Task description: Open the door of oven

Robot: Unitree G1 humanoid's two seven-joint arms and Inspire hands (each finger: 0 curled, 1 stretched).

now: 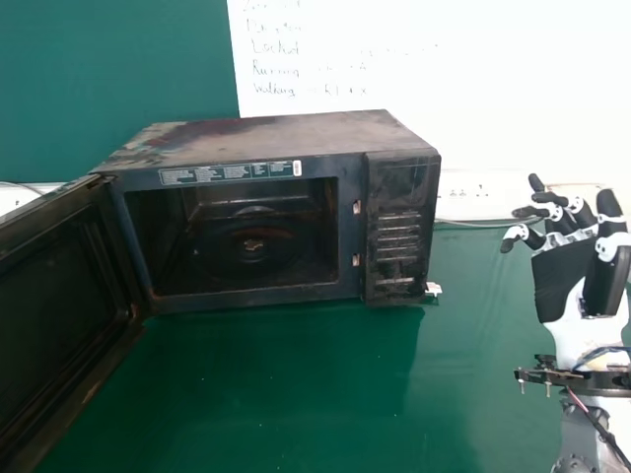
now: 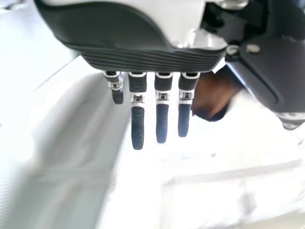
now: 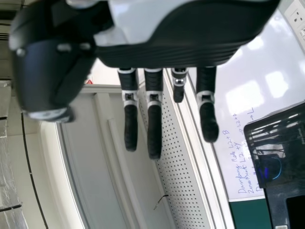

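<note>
Oven top [image 1: 286, 135] — matt, blotched metal; tabletop [image 1: 286, 394] — smooth, faintly glossy.

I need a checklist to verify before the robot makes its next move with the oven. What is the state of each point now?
1. Oven door is open: ok, swung out at the left of the oven.
2. Door is at its full stop: cannot tell.
3. Right robot hand is away from the door: ok, right of the oven.
4. Right robot hand is open, holding nothing: ok.
5. Left robot hand has straight fingers: ok.
6. Left robot hand is away from the door: cannot tell.
</note>
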